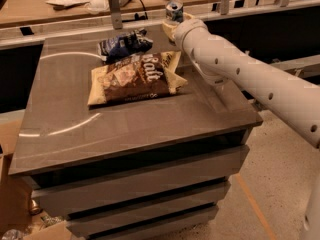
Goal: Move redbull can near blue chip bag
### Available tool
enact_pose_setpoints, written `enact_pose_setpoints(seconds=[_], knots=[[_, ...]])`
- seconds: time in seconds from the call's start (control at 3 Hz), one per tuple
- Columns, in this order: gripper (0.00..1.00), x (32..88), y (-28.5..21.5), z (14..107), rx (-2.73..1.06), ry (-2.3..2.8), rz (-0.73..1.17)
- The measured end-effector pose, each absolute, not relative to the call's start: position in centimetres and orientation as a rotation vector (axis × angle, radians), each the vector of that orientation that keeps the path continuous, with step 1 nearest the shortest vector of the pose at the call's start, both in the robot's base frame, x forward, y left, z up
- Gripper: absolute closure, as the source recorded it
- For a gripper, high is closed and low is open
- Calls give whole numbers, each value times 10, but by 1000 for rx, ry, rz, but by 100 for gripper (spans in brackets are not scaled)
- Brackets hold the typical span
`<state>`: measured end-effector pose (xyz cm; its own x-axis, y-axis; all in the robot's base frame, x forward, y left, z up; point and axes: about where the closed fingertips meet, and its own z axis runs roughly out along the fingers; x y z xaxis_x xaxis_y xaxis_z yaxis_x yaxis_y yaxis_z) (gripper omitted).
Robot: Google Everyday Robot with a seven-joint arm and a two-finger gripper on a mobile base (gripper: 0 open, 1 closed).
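Starting at the left of the frame, the grey table top [65,114] carries two bags in its upper middle area. The blue chip bag [124,44] lies wrinkled near the far edge of the table. The larger tan bag [132,78] lies just in front of it, touching its lower edge. Right of the blue chip bag, at the top centre of the frame, the gripper [175,25] is closed around the lower part of the redbull can [174,10]. The can is upright at the far edge of the table, near the blue chip bag but apart from it; its base is hidden. The white arm [250,79] runs from the gripper to the right edge of the frame.
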<state>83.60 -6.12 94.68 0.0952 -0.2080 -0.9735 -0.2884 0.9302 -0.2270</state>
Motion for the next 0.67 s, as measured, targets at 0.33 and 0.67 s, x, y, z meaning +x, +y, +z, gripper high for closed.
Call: enact_pose_setpoints(seconds=[0.33, 0.67], knots=[[100, 847, -36, 931, -392, 1525, 154], [100, 843, 8, 929, -428, 1570, 258]])
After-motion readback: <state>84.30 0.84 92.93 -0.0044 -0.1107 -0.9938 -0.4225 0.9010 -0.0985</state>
